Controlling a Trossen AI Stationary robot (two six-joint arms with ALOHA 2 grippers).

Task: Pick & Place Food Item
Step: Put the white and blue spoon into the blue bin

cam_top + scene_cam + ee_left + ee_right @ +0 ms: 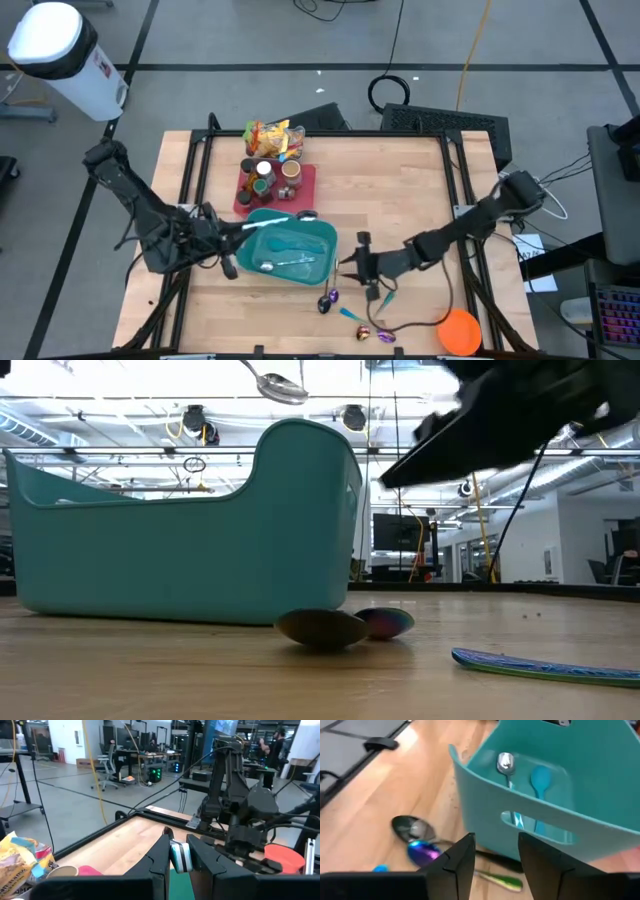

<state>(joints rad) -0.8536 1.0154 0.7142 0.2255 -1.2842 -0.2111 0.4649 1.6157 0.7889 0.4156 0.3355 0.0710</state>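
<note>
While the left tool [228,262] is high above the left side of the teal bin [322,262], fingers closed on a white handle, the right tool [352,264] hangs just off the bin's three o'clock side with its fingers apart and nothing between them. Loose cutlery lies on the bench [400,190] at about six o'clock from that tool: a dull spoon [411,826] touching an iridescent spoon [424,852], handles running under the tool toward the bin's foot. A blue-green utensil [545,666] lies further off the same way. My read: the right arm is far nearer, and the handles' long axis lies roughly crosswise to its fingers, so a short drop would do it. Inside the bin, a metal spoon [505,762] and a teal spoon [540,776] lie side by side. Bottles sit on a red tray [305,180] at twelve o'clock from the bin, a snack bag [268,136] beyond.
</note>
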